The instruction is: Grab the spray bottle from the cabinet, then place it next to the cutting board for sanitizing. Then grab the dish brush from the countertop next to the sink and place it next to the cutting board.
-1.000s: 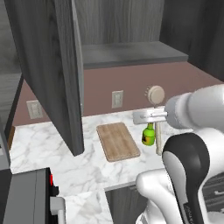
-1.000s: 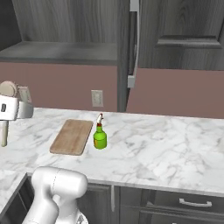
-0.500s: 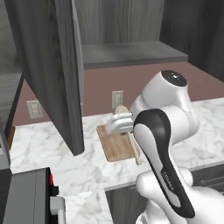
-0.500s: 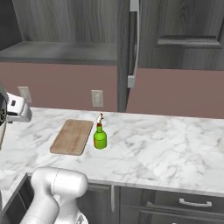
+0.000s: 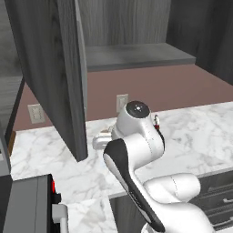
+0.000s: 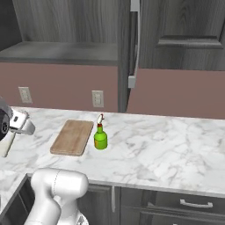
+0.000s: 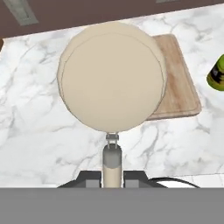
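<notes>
Left base view: the white arm [image 5: 136, 150] bends over the marble worktop [image 5: 200, 127], under the cabinet [image 5: 50, 73] with its door swung open.

Right base view: the green spray bottle [image 6: 100, 138] stands just right of the flat wooden cutting board [image 6: 73, 137], already parked for sanitizing.

Hand view: the jaws are pinched on the dish brush [image 7: 111, 83] by its thin handle, its round cream disc hanging over the board's left side, probably to set it beside the board.
</notes>
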